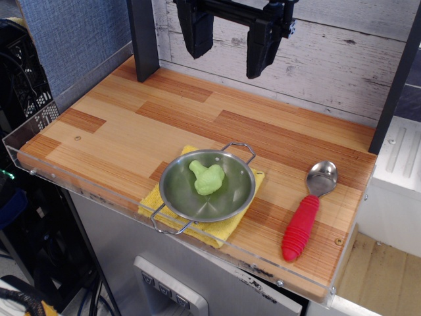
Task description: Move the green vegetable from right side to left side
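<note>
Evidently nothing of the move is done yet. The striped wooden tabletop (pixel 131 125) has a clear acrylic lip along its front and left edges and a whitewashed plank wall behind; left of the round steel two-handled bowl (pixel 172 197) lies a broad bare stretch, good room for a set-down. That bowl sits on a folded yellow cloth (pixel 230 227), with a red-handled metal spoon (pixel 309 210) to its right. High behind the bowl hangs the black gripper (pixel 228 41), released and empty, jaws spread. The small pale-green bumpy toy vegetable (pixel 208 178) rests inside the bowl, still to be lifted out over the rim.
</note>
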Available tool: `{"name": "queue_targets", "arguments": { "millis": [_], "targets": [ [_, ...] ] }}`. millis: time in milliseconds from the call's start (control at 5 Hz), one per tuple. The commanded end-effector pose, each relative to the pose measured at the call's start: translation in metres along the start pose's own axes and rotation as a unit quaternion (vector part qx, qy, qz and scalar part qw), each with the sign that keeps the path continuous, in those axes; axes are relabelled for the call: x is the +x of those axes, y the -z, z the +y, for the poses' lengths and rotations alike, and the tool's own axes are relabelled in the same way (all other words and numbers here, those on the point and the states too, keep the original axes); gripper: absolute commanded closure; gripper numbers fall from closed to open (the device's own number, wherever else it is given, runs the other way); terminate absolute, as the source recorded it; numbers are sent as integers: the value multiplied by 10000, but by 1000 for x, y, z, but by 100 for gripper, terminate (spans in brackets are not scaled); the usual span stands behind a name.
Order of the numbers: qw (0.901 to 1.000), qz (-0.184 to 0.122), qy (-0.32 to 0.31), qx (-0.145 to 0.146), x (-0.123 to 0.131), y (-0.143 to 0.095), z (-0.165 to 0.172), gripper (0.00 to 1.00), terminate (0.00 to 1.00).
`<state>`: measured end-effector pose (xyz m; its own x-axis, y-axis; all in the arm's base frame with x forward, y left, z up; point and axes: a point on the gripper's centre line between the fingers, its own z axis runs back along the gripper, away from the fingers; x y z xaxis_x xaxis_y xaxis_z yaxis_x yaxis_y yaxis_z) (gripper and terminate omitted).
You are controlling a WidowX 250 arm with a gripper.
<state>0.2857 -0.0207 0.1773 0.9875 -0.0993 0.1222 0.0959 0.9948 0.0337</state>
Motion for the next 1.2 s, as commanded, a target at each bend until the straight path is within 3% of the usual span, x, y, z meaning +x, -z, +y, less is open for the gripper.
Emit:
{"name": "queue_targets", "arguments": {
  "millis": [0,400,600,1000],
  "targets": [
    [10000,0,0,0,0,0,0,0,0],
    [9991,278,-269,200,-18,40,41,0,0],
    [9992,242,-193,265,-31,58,49,0,0],
    [9983,513,282,24,-36,94,12,0,0]
  ]
}}
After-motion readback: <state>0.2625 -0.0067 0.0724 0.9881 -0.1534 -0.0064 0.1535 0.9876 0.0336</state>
